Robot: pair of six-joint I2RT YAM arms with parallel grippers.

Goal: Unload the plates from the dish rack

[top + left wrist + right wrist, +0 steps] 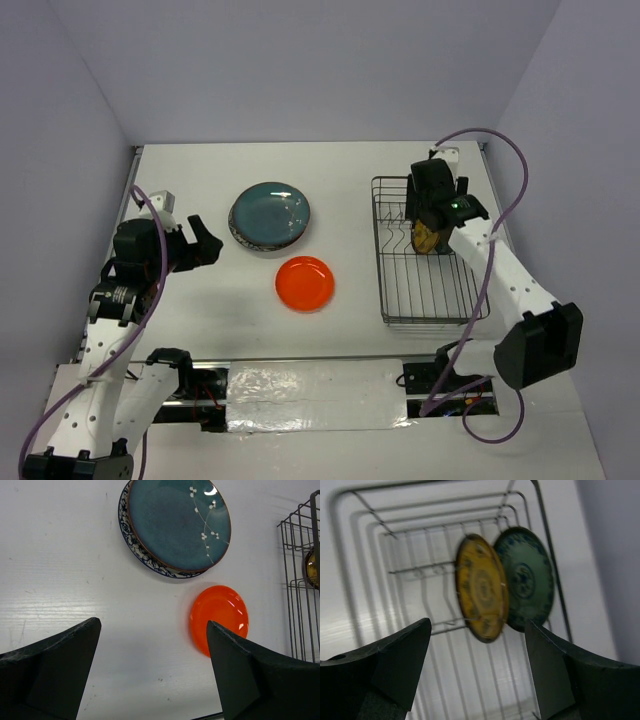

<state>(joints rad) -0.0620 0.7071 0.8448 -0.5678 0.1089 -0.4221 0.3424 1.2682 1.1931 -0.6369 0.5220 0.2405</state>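
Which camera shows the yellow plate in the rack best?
Right wrist: the yellow plate stands on edge, whole though blurred. Top view shows a bit under the right gripper; left wrist, a sliver behind the rack wires.

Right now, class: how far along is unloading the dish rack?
Done: dark teal plate stack and orange plate on the table. In hand: nothing; right pincer open above the yellow plate. Left: that and the teal patterned plate, upright in the dish rack.

Dish rack holds upright yellow plate and green plate; teal plate, orange plate lie outside.
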